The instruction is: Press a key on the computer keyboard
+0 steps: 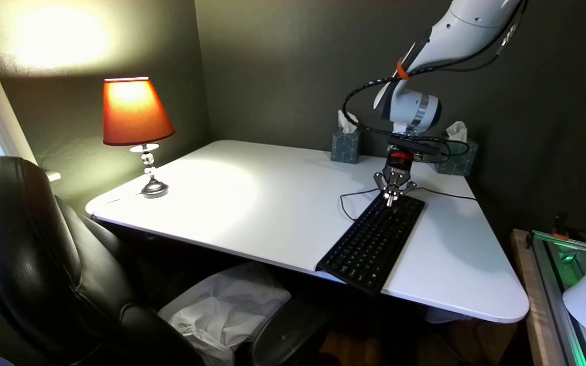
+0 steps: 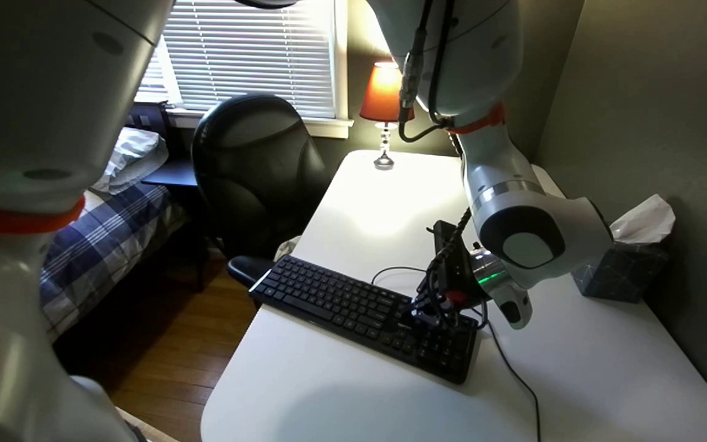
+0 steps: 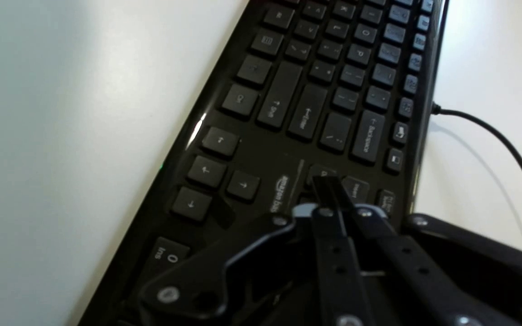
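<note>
White round-cornered desk [image 1: 283, 203] | long flat black corded keyboard [image 1: 374, 246]: on desk, one end past its edge | dark metal two-finger gripper [image 3: 327, 181]: fingers together, nothing held, tips over keyboard | small dark partly hidden key [image 3: 321, 170]: at fingertips, contact not discernible | judged: positioning done; press unconfirmed, likely left, then lift-off.

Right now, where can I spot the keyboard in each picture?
In an exterior view: keyboard, lower half, right of centre.
In an exterior view: keyboard, just below centre, slanting down rightward.
In the wrist view: keyboard, across the middle, upper right to lower left.
Shared landmark: the pincer, overlapping the keyboard in all three.
</note>
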### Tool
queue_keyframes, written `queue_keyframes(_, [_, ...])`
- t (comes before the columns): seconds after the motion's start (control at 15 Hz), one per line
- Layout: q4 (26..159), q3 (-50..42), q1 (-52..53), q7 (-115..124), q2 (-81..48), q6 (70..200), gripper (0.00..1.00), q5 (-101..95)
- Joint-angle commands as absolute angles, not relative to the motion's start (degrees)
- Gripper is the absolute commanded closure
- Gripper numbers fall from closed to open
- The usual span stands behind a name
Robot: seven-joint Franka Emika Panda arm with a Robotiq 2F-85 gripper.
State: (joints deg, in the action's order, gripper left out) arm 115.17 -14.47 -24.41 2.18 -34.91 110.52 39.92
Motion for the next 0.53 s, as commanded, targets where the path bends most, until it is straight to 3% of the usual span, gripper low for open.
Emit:
queue_keyframes(0.0, [114.3, -14.0, -25.2, 2.1, -35.6, 109.2, 1.00, 41.2])
queue_keyframes(0.47, [115.7, -14.2, -24.9, 1.9, -33.9, 109.5, 1.00, 41.0])
